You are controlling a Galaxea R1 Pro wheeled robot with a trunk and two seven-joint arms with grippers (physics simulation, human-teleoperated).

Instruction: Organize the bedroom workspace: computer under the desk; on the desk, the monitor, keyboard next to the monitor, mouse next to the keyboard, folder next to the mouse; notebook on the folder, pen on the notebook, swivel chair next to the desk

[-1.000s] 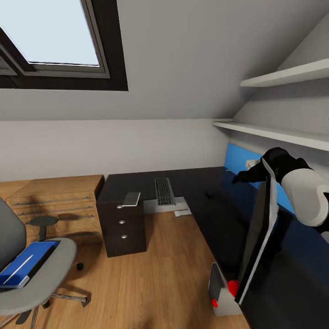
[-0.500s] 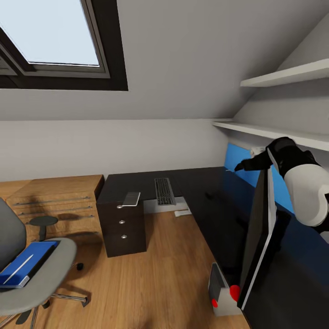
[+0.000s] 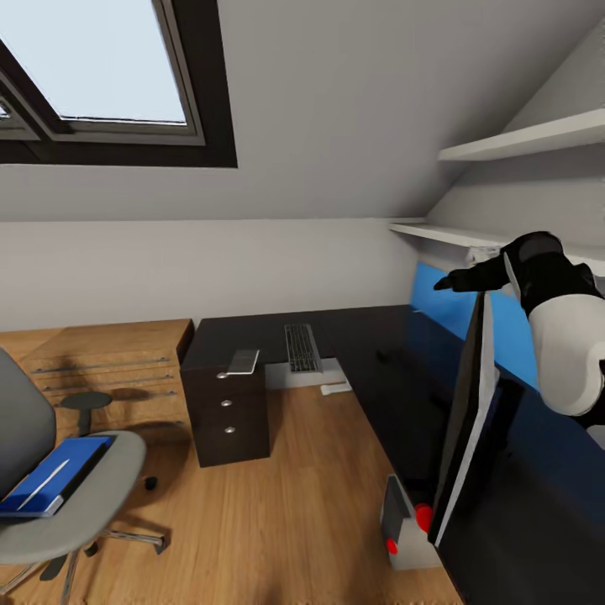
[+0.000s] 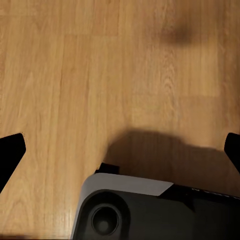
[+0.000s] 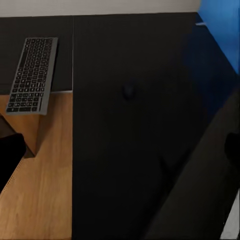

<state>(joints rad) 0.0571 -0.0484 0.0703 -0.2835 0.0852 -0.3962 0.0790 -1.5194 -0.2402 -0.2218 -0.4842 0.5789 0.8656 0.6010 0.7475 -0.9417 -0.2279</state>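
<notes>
One keyboard [image 3: 302,349], one mouse [image 5: 129,91], one monitor [image 3: 465,420] on the desk [image 3: 378,336] — right tool [image 3: 444,284] grip unclear.

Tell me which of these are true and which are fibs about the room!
1. The blue folder lies on the swivel chair. True.
2. The keyboard is on the floor. False: it lies on the desk.
3. The monitor stands on the desk. True.
4. The computer sits on a shelf. False: it is on the floor by the desk.
5. The mouse is on the keyboard. False: it lies apart, on the desk.
</notes>
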